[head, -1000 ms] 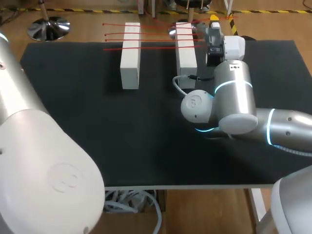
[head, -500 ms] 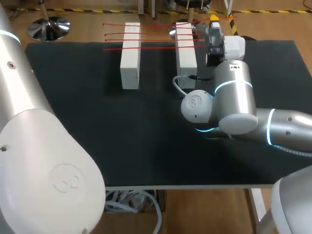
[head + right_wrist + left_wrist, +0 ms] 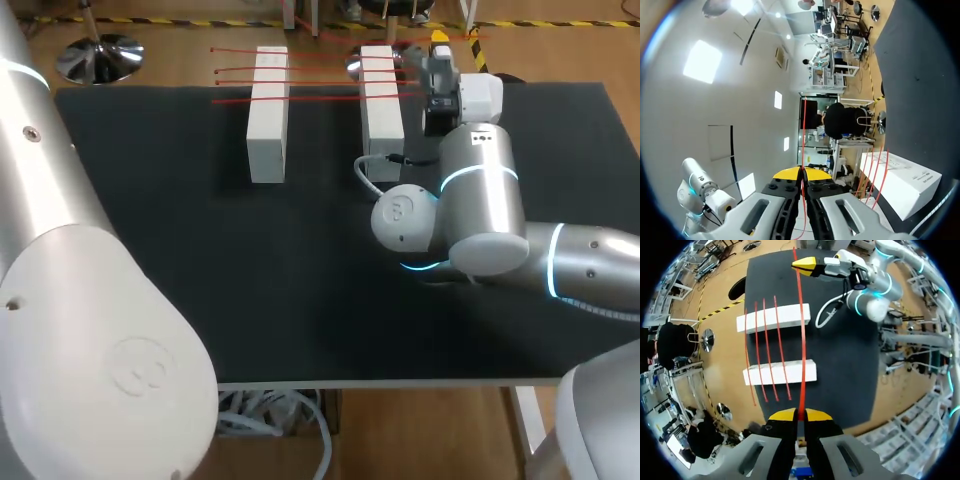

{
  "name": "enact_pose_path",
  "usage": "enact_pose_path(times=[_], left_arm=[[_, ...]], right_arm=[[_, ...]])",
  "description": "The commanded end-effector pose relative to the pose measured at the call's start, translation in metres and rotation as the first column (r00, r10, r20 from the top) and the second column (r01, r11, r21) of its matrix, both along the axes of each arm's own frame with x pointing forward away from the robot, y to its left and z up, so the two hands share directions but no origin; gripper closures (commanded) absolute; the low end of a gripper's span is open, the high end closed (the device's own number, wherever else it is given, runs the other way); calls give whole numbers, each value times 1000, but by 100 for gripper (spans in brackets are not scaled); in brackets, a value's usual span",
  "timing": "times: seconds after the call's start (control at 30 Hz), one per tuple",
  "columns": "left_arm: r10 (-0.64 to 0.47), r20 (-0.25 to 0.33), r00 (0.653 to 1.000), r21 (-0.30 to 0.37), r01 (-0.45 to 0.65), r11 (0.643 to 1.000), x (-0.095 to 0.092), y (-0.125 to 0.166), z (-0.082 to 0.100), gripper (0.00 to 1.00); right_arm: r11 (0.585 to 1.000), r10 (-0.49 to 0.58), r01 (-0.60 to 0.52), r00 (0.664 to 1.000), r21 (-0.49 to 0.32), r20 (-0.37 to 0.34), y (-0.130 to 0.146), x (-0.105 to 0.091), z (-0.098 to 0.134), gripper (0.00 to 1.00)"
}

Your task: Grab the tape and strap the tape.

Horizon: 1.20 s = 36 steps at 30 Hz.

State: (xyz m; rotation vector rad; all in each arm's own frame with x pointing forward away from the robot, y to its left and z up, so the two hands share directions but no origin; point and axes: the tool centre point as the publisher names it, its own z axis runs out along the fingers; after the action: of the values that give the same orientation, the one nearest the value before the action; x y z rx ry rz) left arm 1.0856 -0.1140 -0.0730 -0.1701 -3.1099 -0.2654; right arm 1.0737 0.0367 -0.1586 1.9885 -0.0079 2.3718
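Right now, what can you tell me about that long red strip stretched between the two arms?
The red tape is a thin, flat, plastic-looking strip, stretched straight. The left tool pinches one end, the right tool the other. In the left wrist view it crosses over both white blocks, beside shorter red strips lying across them; whether it touches the blocks is unclear.

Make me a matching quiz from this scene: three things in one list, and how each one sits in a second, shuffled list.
Things:
1. longest thin red tape strand
2. shorter thin red tape strands
3. pair of white rectangular blocks

States:
A. parallel, at the black table mat's far edge
B. pinched by the left gripper and the right gripper
C. lying across both blocks, unheld

Pairs: 1-B, 2-C, 3-A
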Motion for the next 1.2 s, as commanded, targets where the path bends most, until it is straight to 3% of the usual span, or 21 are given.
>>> enact_pose_path(times=[0.03,0.5,1.07,1.13,1.2], left_arm=[[7,3,1000,-24,-7,1000,-6,3,-2,100],[41,-31,999,-18,-42,999,-9,7,-8,100],[39,-7,999,-29,-39,999,-10,4,-6,100],[30,4,1000,-44,-30,999,-9,4,-6,100],[-17,49,999,-110,22,994,-7,0,-3,100]], right_arm=[[1000,-1,1,1000,-1,-6,0,0,2,100],[1000,-1,1,1000,-1,-6,0,0,2,100],[1000,-1,1,1000,-1,-6,0,0,2,100],[1000,-1,1,1000,-1,-6,0,0,2,100],[1000,-1,1,1000,-1,-6,0,0,2,100]])
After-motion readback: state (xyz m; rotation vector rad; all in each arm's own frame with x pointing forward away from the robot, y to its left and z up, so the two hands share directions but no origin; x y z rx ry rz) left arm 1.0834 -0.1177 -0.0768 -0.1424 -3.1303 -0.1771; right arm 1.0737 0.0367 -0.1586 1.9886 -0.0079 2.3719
